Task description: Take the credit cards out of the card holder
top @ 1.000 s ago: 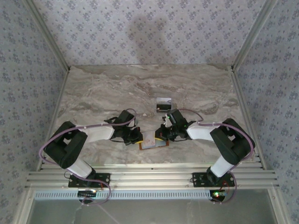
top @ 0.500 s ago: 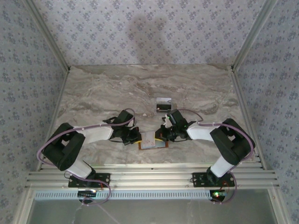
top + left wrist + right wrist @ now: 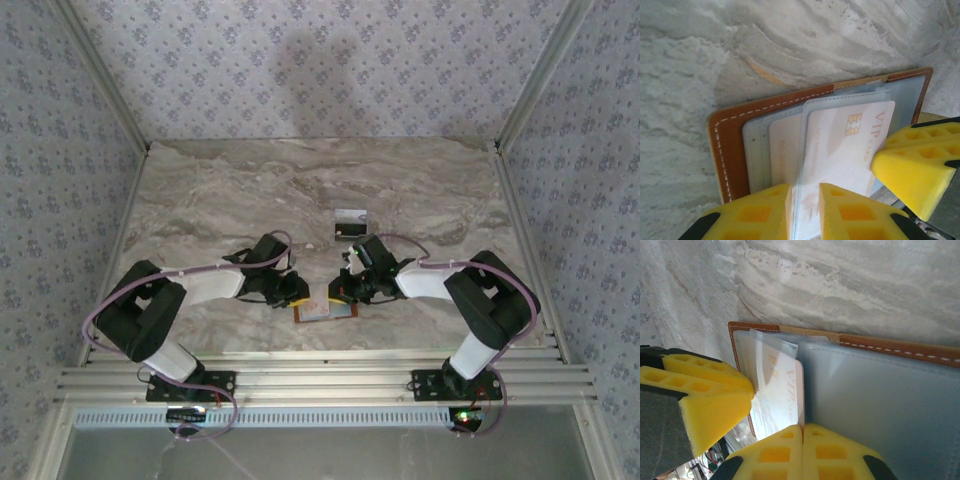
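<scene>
Left end effector [image 3: 805, 195]: jaws slightly parted around clear sleeve [image 3: 801, 165] holding VIP card [image 3: 840, 145]. Right end effector [image 3: 802, 432]: closed, apparently pinching card holder [image 3: 727, 150], open on surface [image 3: 740, 45]. Your risk: grabbing sleeve too, dragging holder along.

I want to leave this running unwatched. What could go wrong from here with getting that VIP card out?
1. The left gripper's jaws stand slightly apart around the edge of a clear sleeve, not plainly the VIP card; closing could pull the sleeve instead.
2. The right gripper, shut at the card holder's inner page, sits close to the left fingers; they might bump.
3. If that pinch slips, the card holder may drag along.
</scene>
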### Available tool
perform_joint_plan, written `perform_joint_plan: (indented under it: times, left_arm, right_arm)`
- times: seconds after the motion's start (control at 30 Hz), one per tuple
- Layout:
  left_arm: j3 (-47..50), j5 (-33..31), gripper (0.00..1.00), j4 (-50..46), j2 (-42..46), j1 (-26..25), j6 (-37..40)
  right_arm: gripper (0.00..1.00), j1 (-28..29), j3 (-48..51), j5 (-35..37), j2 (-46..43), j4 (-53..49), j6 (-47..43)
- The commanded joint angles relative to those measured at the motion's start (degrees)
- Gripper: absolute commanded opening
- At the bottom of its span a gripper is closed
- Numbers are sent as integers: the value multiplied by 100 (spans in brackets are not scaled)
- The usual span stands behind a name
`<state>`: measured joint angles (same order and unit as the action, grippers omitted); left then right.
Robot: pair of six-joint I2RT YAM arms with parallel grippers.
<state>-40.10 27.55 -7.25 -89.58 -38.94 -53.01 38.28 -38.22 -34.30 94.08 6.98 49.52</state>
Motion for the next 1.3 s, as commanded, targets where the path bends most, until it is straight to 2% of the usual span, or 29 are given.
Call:
perform_joint_plan:
  times: [0.0,0.3,0.87,1.27]
  left_arm:
    - [-241,136,23,74,-86,-77,98]
    - [-371,96,23,-23,-173,-149,176]
    - [-786,-744,20,-1358,-451,-328,608]
    - [-852,-1029,20,-1654,-489,-395,655]
  right_arm:
    - [4,39,-129,-41,75,-311,-132]
    - [4,43,-143,-49,81,-338,-143]
    - [5,48,-138,-18,67,-426,-169]
    - [5,52,-111,86,48,-526,-188]
